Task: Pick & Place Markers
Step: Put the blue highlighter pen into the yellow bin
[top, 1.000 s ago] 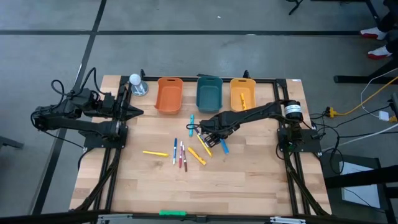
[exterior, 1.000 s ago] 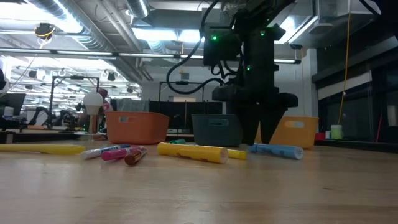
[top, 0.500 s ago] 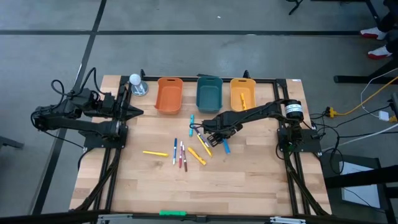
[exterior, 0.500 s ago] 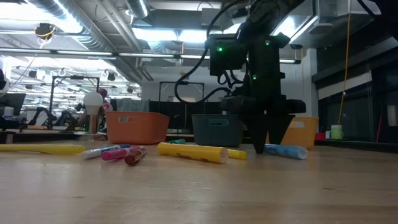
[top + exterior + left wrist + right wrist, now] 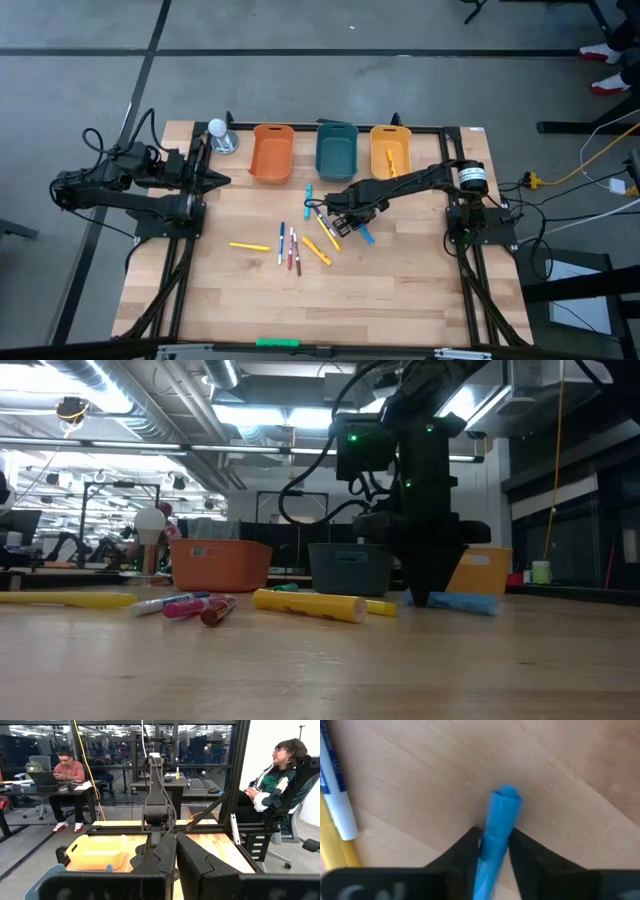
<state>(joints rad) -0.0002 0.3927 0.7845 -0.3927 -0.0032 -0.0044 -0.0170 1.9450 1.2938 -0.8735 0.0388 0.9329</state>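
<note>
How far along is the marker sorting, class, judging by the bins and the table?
Done: a yellow marker lies in the yellow bin. In hand: the right hand has its fingers closed on a blue marker at table level. Left: roughly nine markers lie loose on the table; the left hand waits shut.

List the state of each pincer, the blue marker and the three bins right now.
Right pincer: closed on the blue marker.
Blue marker: lying on the table, pinched between the fingers.
Left pincer: shut, empty, parked at the left.
Yellow bin: holds one marker.
Teal bin: looks empty.
Orange bin: looks empty.
</note>
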